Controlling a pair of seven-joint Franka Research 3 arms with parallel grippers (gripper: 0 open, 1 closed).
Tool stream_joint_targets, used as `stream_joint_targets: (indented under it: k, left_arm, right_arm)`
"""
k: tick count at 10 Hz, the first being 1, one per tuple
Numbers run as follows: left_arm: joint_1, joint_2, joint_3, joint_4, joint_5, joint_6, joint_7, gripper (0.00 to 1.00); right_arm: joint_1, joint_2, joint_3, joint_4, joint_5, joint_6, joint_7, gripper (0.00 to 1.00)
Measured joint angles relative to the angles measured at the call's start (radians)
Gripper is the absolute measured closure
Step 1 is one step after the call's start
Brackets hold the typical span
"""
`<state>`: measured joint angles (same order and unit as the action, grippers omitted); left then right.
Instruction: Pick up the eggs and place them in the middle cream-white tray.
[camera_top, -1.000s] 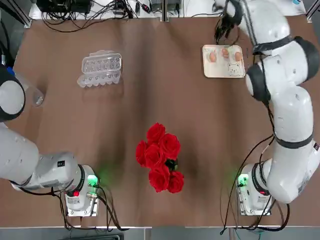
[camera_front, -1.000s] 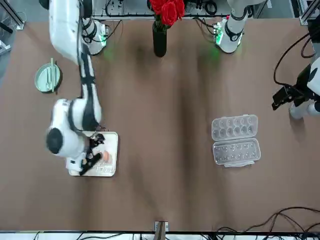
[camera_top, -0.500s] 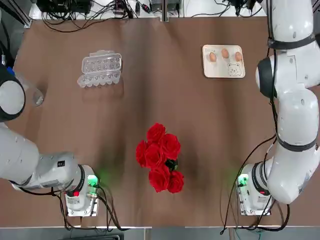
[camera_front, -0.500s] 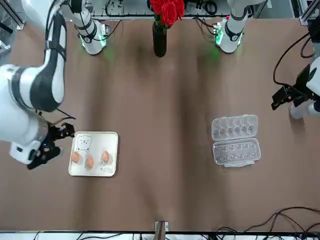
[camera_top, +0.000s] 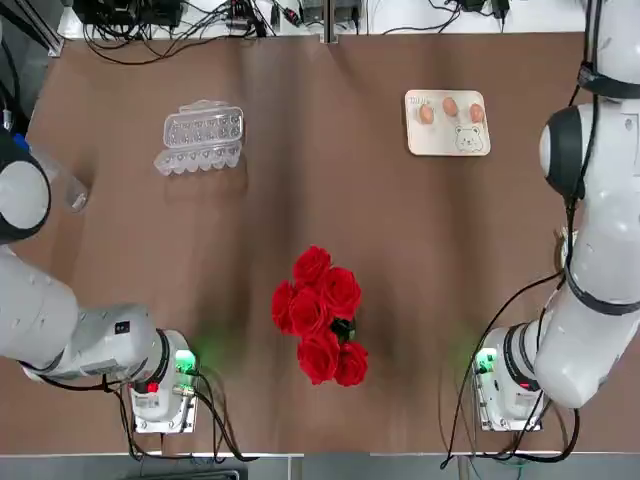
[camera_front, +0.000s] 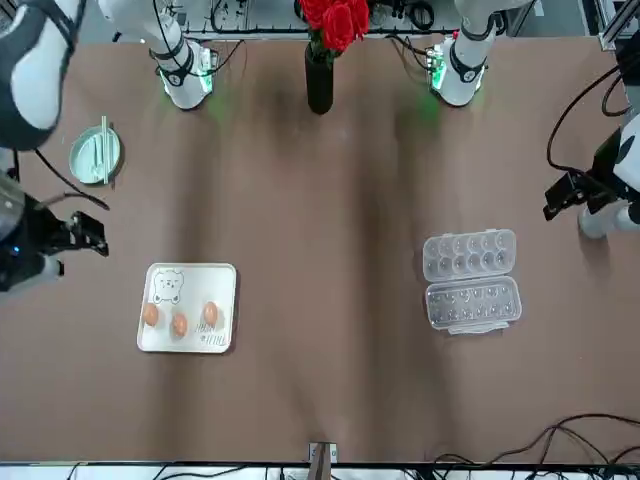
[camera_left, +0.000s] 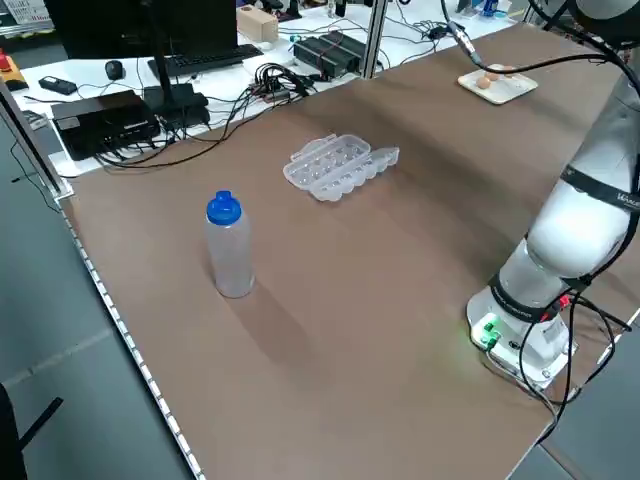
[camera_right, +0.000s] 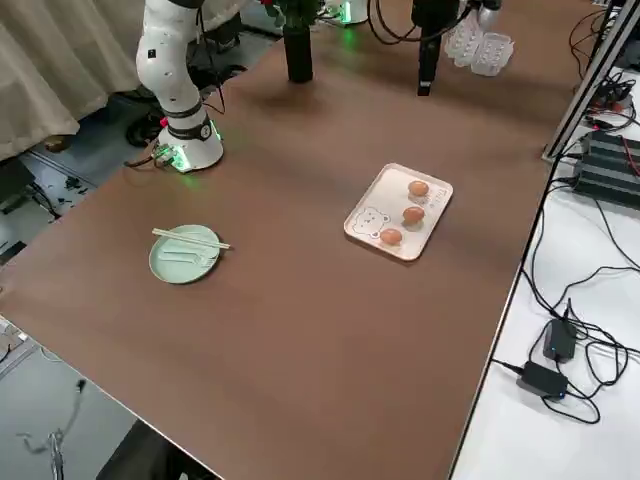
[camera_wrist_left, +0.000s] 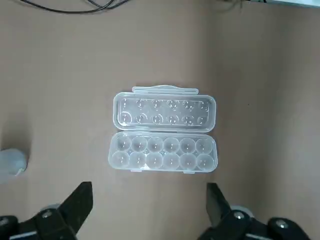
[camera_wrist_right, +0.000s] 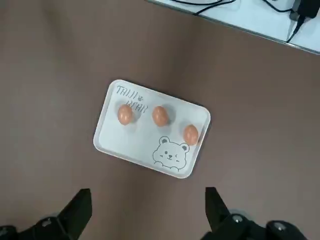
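right claw (camera_wrist_right: 145, 210) withdrawn; three eggs (camera_wrist_right: 159, 115) trayed

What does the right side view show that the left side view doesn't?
Only the right side view shows the pale green round plate and the bear drawing on the cream-white square tray. Only the left side view shows the clear blue-capped bottle. Both show the tray with orange-brown eggs and the clear plastic egg carton.

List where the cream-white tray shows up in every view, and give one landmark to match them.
Top: tray upper right.
Front: lower left.
Left side: far top right.
Right side: centre right.
Left wrist: not in it.
Right wrist: centre.
Landmark: three eggs on it, beside its bear drawing.
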<state>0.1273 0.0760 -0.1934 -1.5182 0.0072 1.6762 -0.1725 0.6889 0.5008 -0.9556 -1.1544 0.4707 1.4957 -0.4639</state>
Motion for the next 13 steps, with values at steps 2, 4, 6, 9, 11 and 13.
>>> stream_joint_targets:
  k: [2, 4, 6, 9, 11, 13]
  left_arm:
    - [0.0, 0.0, 0.0, 0.0, 0.0, 0.0, 0.0, 0.0]
    - [0.001, 0.0, 0.0, 0.0, 0.0, 0.0, 0.0, 0.0]
    - [-0.007, 0.001, -0.002, 0.0, 0.0, 0.0, 0.003, 0.0]
    - [-0.004, 0.004, -0.002, 0.0, 0.0, 0.0, 0.003, 0.0]
    - [-0.003, 0.01, -0.002, -0.001, 0.0, 0.0, 0.003, 0.0]
    - [-0.002, 0.019, -0.001, -0.001, 0.0, 0.0, 0.003, 0.0]
  right_arm:
    - [-0.002, -0.005, -0.003, 0.0, 0.0, -0.009, 0.002, 0.0]
    - [-0.126, -0.065, 0.177, 0.001, -0.079, -0.01, 0.077, 0.0]
    - [-0.384, -0.152, 0.547, 0.002, -0.29, -0.002, 0.22, 0.0]
    - [-0.659, -0.292, 0.895, -0.023, -0.416, -0.018, 0.345, 0.0]
    - [-0.695, -0.381, 0.905, -0.069, -0.418, -0.029, 0.345, 0.0]
    - [-0.696, -0.416, 0.911, -0.091, -0.42, -0.047, 0.346, 0.0]
